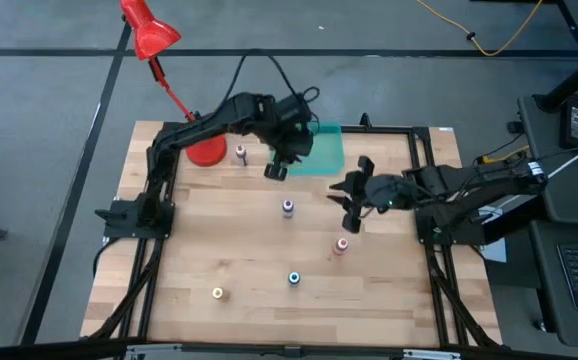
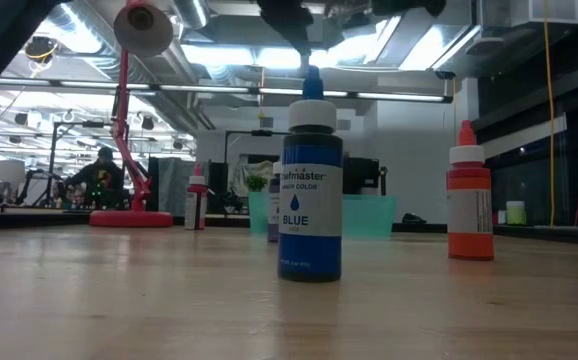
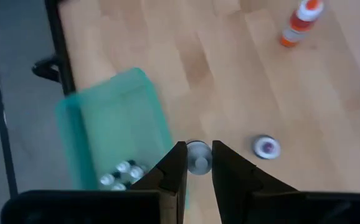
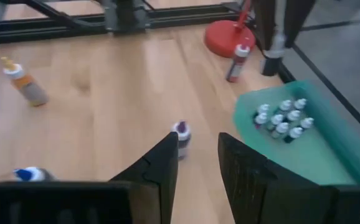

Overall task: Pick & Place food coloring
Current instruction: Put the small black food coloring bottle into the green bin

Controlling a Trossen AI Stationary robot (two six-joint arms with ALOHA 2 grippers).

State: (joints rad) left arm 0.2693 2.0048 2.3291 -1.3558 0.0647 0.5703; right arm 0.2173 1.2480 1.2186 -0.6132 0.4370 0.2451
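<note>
Nearest the front edge of the pale wooden table (image 1: 199, 240) stand a small yellow-capped bottle (image 1: 217, 293) and a blue food-coloring bottle with a blue nozzle (image 1: 294, 278), both upright. A little farther in, towards the right edge, is a red-orange bottle (image 1: 341, 245). Near the table's middle is a purple-capped one (image 1: 288, 208).

The right gripper (image 1: 349, 205) hangs just right of that purple bottle. Its fingers are partly apart with nothing between them, pointed at the bottle, which stands apart from them.

Beyond that, the left gripper (image 1: 275, 170) is the one at work. Its fingers (image 3: 175, 167) are narrow, closed on a tiny whitish-capped bottle (image 3: 197, 155). The bottle hangs upright with its long axis vertical, so the left wrist view shows it cap-on.

The coming move turns on the translucent teal rectangular tray (image 1: 327, 158) at the table's far edge. It lies just beside the held bottle, on the side towards the right edge, and the bottle looks to be just short of the tray's near left corner. A short carry over the wall should bring it above the cluster of small white-capped bottles (image 4: 283, 118) already inside.

A pink bottle (image 1: 241, 153) stands beside the red desk lamp's base (image 1: 206, 152) at the far left.
</note>
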